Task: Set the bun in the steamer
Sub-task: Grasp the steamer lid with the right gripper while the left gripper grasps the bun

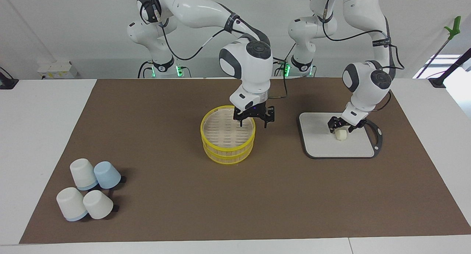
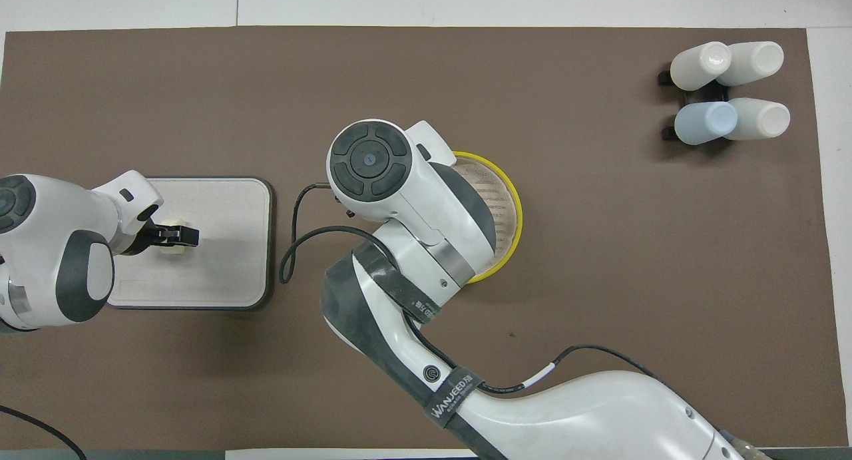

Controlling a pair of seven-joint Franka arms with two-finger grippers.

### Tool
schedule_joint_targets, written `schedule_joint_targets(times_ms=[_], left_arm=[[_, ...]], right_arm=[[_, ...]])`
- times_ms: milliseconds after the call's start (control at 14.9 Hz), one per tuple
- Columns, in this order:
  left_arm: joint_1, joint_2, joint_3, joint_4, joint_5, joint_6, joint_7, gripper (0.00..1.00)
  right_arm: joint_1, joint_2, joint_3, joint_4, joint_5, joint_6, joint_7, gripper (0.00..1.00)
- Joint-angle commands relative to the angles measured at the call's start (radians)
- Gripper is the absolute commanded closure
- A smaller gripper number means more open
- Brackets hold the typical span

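Note:
The steamer [image 1: 226, 154] stands mid-table, two yellow-rimmed tiers stacked, top open, its slatted floor bare and no lid in sight. It also shows in the overhead view [image 2: 509, 214], half covered by the right arm. My right gripper [image 1: 253, 123] is open and empty, low over the steamer's rim on the side toward the left arm's end. The bun [image 1: 341, 136], small and cream-white, lies on the grey board [image 1: 320, 143]. My left gripper [image 1: 344, 128] hangs just above the bun and covers most of it from above [image 2: 180, 235]; slivers of the bun [image 2: 174, 249] still show.
The board [image 2: 226, 247] lies toward the left arm's end of the table. Several upturned white and pale blue cups [image 1: 90, 189] stand at the right arm's end, farther from the robots; they also show in the overhead view [image 2: 729, 90]. A brown mat covers the table.

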Motion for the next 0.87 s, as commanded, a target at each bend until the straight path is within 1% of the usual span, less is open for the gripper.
schedule_joint_targets(times_ms=[0,67,201,268,335,401,468,535,669,736,803], left_arm=[[-0.012,0.004,0.010,-0.007,0.009,0.027,0.004,0.12],[-0.012,0.004,0.010,-0.007,0.009,0.027,0.004,0.13],[-0.012,0.006,0.010,-0.007,0.009,0.026,0.004,0.20],[-0.012,0.006,0.010,-0.006,0.009,0.026,0.006,0.21],[-0.015,0.006,0.010,-0.004,0.009,0.026,0.004,0.22],[-0.019,0.006,0.010,-0.003,0.009,0.026,0.004,0.23],[-0.019,0.006,0.010,-0.003,0.009,0.023,0.004,0.31],[-0.019,0.006,0.011,-0.003,0.009,0.018,0.006,0.41],[-0.019,0.005,0.011,-0.003,0.009,0.010,0.007,0.60],[-0.019,0.004,0.011,-0.001,0.009,0.006,0.007,0.64],[-0.019,0.004,0.011,-0.001,0.009,0.000,0.007,0.65]], right_arm=[[0.003,-0.006,0.000,-0.053,-0.016,0.042,-0.002,0.02],[0.003,-0.012,0.001,-0.074,-0.016,0.055,-0.002,0.03],[0.004,-0.009,0.001,-0.081,-0.016,0.059,-0.002,0.06],[0.004,-0.009,0.001,-0.082,-0.016,0.063,-0.002,0.14],[0.004,-0.009,0.001,-0.084,-0.014,0.061,-0.002,0.28],[0.006,-0.009,0.001,-0.085,-0.011,0.061,-0.001,0.54],[0.014,-0.010,0.001,-0.091,-0.011,0.058,-0.001,0.88],[0.021,-0.012,0.001,-0.094,-0.011,0.056,-0.001,1.00],[0.023,-0.014,0.000,-0.091,-0.020,0.043,-0.011,1.00],[0.023,-0.014,0.000,-0.088,-0.019,0.044,-0.018,1.00],[0.023,-0.014,0.000,-0.084,-0.017,0.041,-0.018,1.00]])
